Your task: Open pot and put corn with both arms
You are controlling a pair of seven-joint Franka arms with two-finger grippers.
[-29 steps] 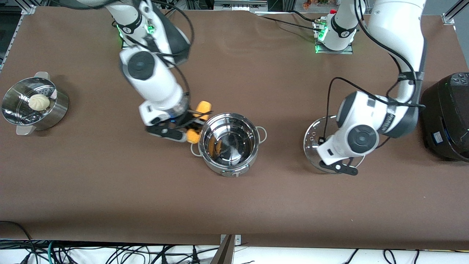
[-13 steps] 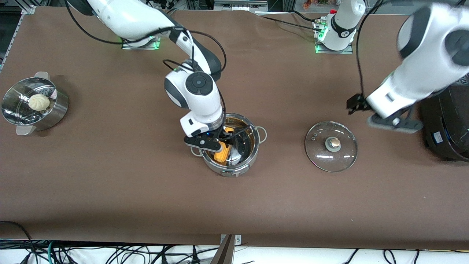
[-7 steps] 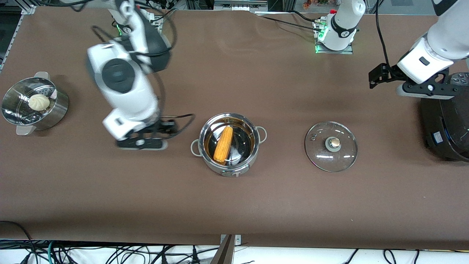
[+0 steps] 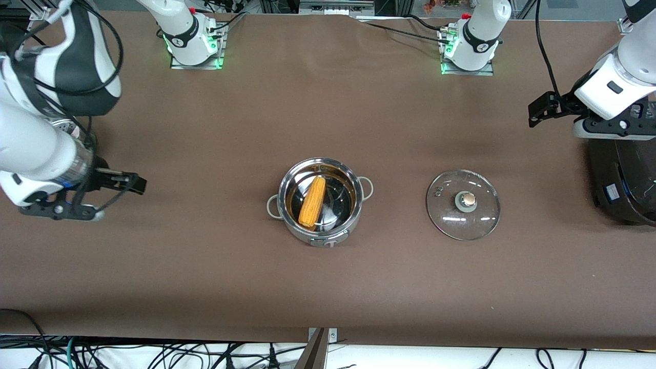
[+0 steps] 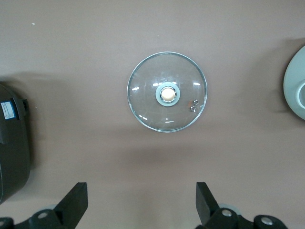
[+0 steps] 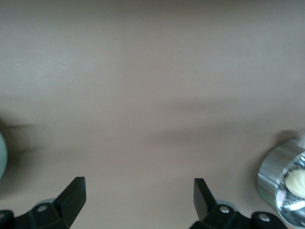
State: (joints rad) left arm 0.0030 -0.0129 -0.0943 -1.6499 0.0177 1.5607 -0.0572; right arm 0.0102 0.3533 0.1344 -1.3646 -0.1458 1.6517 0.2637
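Observation:
The steel pot [image 4: 328, 237] stands open in the middle of the table. The yellow-orange corn [image 4: 312, 202] lies inside it. The glass lid [image 4: 446, 218] with its tan knob [image 4: 465, 199] lies flat on the table beside the pot, toward the left arm's end; it also shows in the left wrist view [image 5: 143, 107]. My left gripper [image 4: 543, 110] is open and empty, raised beside the rice cooker; its fingers [image 5: 76, 200] stand wide apart. My right gripper [image 4: 134, 184] is open and empty over bare table toward the right arm's end; its fingers [image 6: 74, 193] are wide apart.
The black rice cooker [image 4: 622, 179] stands at the left arm's end, also in the left wrist view [image 5: 12, 143]. The steel steamer basket [image 6: 274, 179] with a pale bun [image 6: 295, 181] stands at the right arm's end, mostly hidden by the right arm in the front view.
The right gripper set the corn into the pot, opened and drew away toward the right arm's end. The left gripper left the lid on the table and rose toward the rice cooker.

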